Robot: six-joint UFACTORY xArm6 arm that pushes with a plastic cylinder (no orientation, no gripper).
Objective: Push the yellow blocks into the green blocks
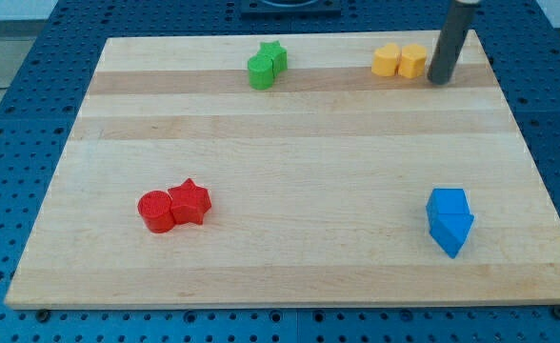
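Two yellow blocks sit side by side near the view's top right: a left one (386, 61) and a right one (412, 61), touching. Two green blocks sit near the top centre, touching: a round one (260, 71) and a star-shaped one (274, 55) behind it. My tip (439, 80) rests on the board just to the right of the right yellow block, very close to it. The dark rod rises from the tip toward the view's top edge.
Two red blocks, a cylinder (155, 211) and a star (190, 201), touch at the lower left. Two blue blocks (450, 221) sit together at the lower right. The wooden board (290, 143) lies on a blue perforated table.
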